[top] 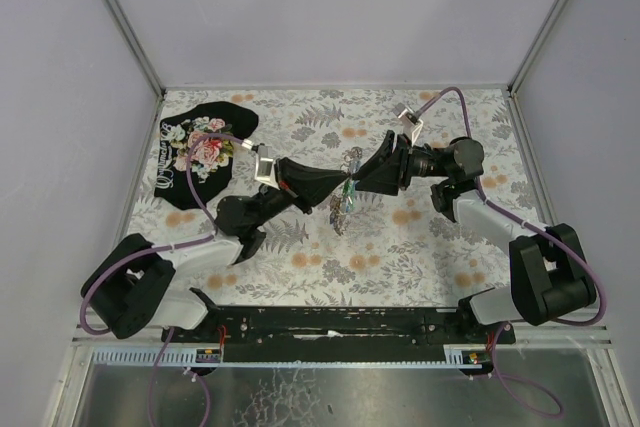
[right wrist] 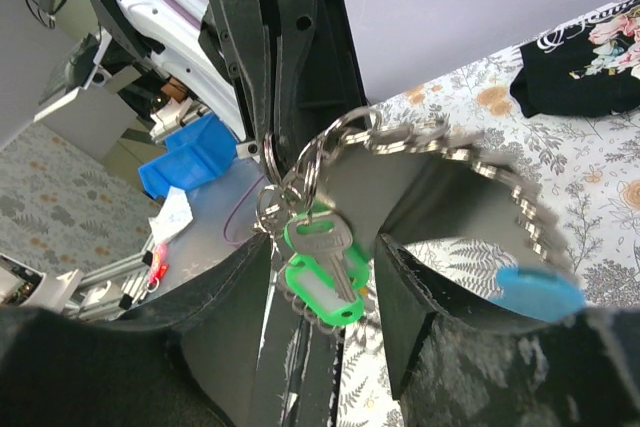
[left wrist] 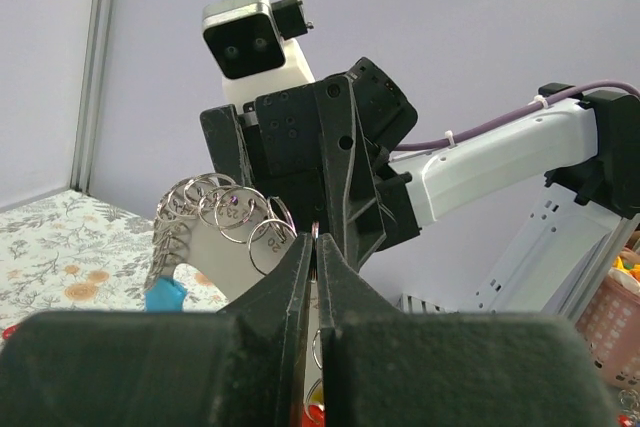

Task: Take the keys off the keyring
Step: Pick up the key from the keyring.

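Above the middle of the table, the two arms meet tip to tip. The left claw is pinched together on the thin keyring, holding it in the air. From the ring hang the keys, a green-headed one foremost, between the parted fingers of the right claw; whether those fingers press on anything cannot be told. The curved grey fob arcs away to its blue tip. A black floral cloth lies at the table's far left.

both arms stretch inward, tips nearly touching; left hand pinched shut, right hand seemingly half spread.
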You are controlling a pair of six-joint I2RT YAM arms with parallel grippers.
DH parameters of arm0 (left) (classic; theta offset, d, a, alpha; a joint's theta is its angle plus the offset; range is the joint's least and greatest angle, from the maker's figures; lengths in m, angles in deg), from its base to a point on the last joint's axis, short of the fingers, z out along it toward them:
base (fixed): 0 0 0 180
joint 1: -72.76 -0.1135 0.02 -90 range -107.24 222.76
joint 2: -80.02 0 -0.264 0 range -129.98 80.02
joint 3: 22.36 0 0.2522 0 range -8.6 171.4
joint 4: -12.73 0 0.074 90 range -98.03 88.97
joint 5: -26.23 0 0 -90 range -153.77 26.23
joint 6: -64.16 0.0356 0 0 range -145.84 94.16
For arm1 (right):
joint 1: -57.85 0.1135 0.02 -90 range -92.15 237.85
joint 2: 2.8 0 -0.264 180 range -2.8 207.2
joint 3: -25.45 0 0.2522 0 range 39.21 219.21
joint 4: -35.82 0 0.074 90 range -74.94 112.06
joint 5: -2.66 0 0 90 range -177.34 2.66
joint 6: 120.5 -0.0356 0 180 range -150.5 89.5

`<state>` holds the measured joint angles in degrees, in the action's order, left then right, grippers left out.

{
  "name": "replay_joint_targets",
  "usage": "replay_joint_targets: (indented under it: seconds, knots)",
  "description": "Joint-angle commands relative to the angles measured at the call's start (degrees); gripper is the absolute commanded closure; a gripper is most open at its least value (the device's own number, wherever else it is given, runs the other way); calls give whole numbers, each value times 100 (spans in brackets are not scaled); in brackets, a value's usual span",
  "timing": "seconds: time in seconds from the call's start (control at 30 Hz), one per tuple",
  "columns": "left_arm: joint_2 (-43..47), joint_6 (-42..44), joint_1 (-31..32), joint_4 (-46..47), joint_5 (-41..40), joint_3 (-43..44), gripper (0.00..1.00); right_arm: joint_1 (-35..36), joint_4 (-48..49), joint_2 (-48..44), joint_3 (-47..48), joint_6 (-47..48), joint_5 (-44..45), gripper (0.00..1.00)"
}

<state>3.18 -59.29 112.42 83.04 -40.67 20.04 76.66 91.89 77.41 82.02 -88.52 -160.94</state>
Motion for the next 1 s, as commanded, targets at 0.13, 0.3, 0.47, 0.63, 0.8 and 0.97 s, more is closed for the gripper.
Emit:
replay_joint_targets:
  seconds: [0.13,0.3,0.47,0.63,0.8,0.97]
  knots:
    - [-67,69,150,698,-189,256,100,64,1113,31,-19,-713,246,52]
    - [-82,181,216,637,-198,304,100,65,1126,-11,-18,-691,183,63]
    - [-13,328,255,482,-244,265,100,68,1206,-53,8,-709,86,77]
    - [218,665,257,120,-341,196,100,67,1253,-79,78,-698,-83,91]
    - [538,1255,254,-728,-282,232,100,54,1248,-114,186,-698,-337,98]
    - [882,1840,264,-1514,-179,266,100,8,832,-120,299,-502,-508,100]
